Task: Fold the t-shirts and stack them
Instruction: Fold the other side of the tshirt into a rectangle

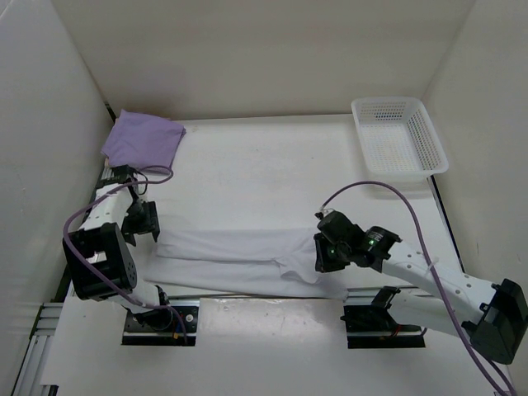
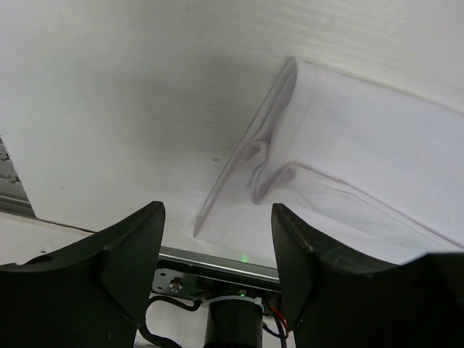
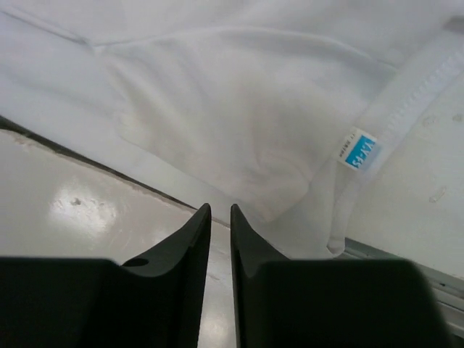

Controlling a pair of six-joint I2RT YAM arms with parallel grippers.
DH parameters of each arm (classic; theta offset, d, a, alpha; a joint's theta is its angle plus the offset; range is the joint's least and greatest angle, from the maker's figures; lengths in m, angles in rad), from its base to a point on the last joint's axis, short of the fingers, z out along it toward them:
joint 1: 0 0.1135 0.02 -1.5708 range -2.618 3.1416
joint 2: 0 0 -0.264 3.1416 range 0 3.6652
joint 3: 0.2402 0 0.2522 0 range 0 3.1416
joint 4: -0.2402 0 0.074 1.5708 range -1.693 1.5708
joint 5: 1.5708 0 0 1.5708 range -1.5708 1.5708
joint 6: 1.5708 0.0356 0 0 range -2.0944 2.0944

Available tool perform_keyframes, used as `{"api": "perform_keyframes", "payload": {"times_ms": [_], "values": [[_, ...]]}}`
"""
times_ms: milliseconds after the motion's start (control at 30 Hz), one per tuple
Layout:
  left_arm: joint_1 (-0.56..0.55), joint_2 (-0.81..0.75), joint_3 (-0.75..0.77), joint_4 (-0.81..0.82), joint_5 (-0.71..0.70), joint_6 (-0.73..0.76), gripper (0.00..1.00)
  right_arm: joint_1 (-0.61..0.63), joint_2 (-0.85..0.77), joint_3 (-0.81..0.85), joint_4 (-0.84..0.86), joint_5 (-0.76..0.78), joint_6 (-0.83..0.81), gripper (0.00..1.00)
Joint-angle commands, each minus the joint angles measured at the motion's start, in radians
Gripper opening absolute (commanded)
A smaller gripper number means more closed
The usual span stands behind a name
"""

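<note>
White t-shirt (image 1: pixel 239 252) lies long, left to right. Left tool (image 1: pixel 148 224), spread and empty, faces its left end; right tool (image 1: pixel 323 254), nearly pressed together, empty, over the collar end.

We think this is a robot lab, with a small test booth in it. We see a white table (image 1: pixel 272 157) with plain white walls (image 1: pixel 247 49) on three sides, like a big box. Two robot arms are bolted at the near edge, the left arm (image 1: pixel 103 256) and the right arm (image 1: pixel 429 280). Each one stands on a black metal plate (image 1: pixel 161 323). Purple cables (image 1: pixel 371 184) loop out from the arms. A silver metal rail (image 1: pixel 29 346) runs by the table corner. The things on the table look laid out for robot practice: a white plastic basket (image 1: pixel 399 136), a folded purple shirt (image 1: pixel 142 139) and a white shirt (image 1: pixel 239 252).
</note>
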Motion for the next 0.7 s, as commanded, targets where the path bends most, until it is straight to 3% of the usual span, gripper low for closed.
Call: {"api": "perform_keyframes", "payload": {"times_ms": [0, 200, 367, 500, 667], "values": [[0.003, -0.032, 0.042, -0.013, -0.017, 0.0, 0.71, 0.023, 0.048, 0.112, 0.038, 0.008, -0.064, 0.19], [-0.031, -0.013, 0.053, -0.013, -0.017, 0.0, 0.71, 0.032, 0.148, 0.212, 0.089, 0.03, -0.11, 0.1], [-0.053, 0.019, 0.053, -0.013, 0.02, 0.0, 0.71, 0.066, 0.336, 0.197, 0.207, -0.088, -0.185, 0.0], [-0.053, 0.028, 0.025, -0.001, 0.017, 0.0, 0.71, 0.075, 0.458, 0.163, 0.324, -0.212, -0.248, 0.0], [-0.053, 0.01, -0.007, 0.019, 0.006, 0.0, 0.73, 0.084, 0.567, 0.16, 0.351, -0.199, -0.248, 0.0]]}}
